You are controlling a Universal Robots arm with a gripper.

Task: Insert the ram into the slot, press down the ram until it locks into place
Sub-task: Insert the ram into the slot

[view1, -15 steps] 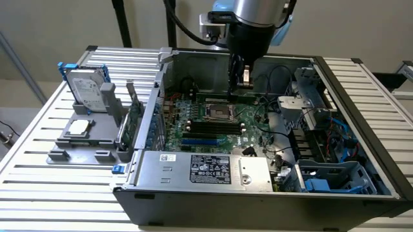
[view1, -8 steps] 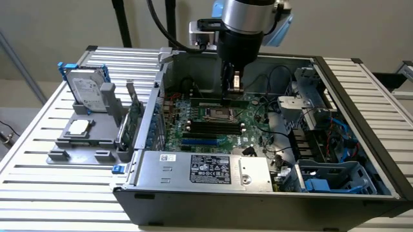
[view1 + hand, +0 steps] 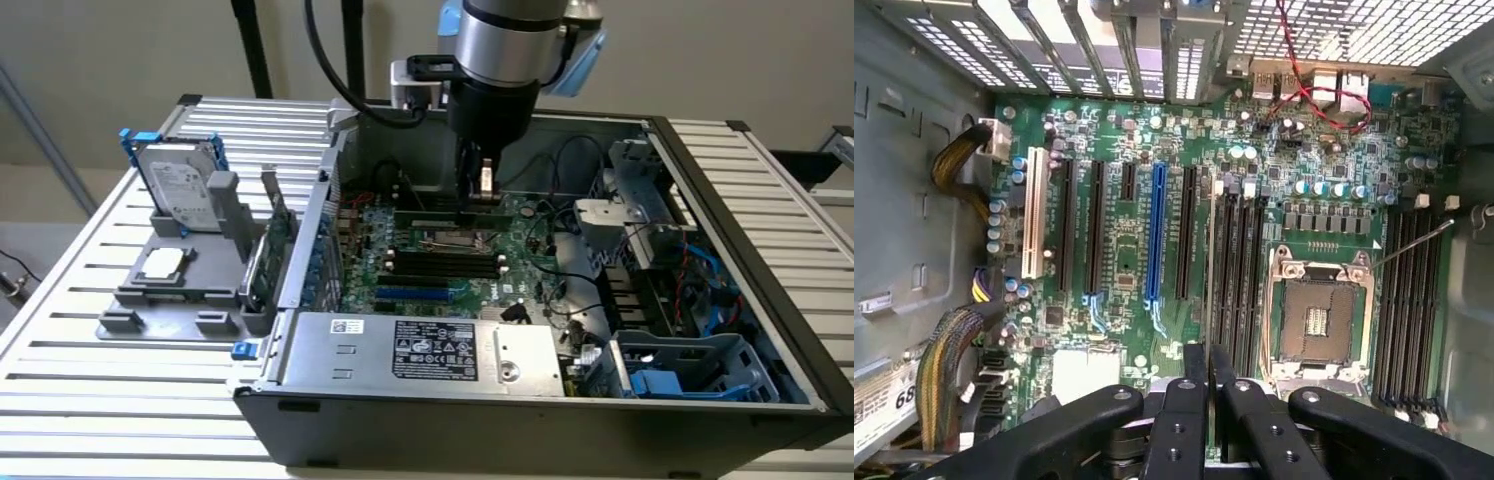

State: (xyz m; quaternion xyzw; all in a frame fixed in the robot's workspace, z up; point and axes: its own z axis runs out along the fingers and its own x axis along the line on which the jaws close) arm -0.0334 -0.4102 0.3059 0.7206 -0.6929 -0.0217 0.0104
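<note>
The end effector (image 3: 483, 195) is pinched nearly shut on the ram (image 3: 447, 218), gripping it by the middle of its top edge so the stick hangs level and lengthwise inside the open computer case (image 3: 534, 425). In the wrist view the two fingers (image 3: 1184, 400) meet on the stick, which is seen edge-on and runs parallel to the bank of black memory sockets. The slot (image 3: 1226, 280) closest to that line lies between the bright-blue slot (image 3: 1156, 235) and the CPU socket (image 3: 1319, 320). The ram looks to be above the board and not yet seated, though how much gap is left cannot be told. To do the insertion well, the stick's bottom edge should sit squarely over one socket rather than straddling two. It should stay upright and go straight down with even pressure, so that the pale end clips (image 3: 1232, 186) can close on both ends. The case stands on a slatted surface (image 3: 107, 400).
</note>
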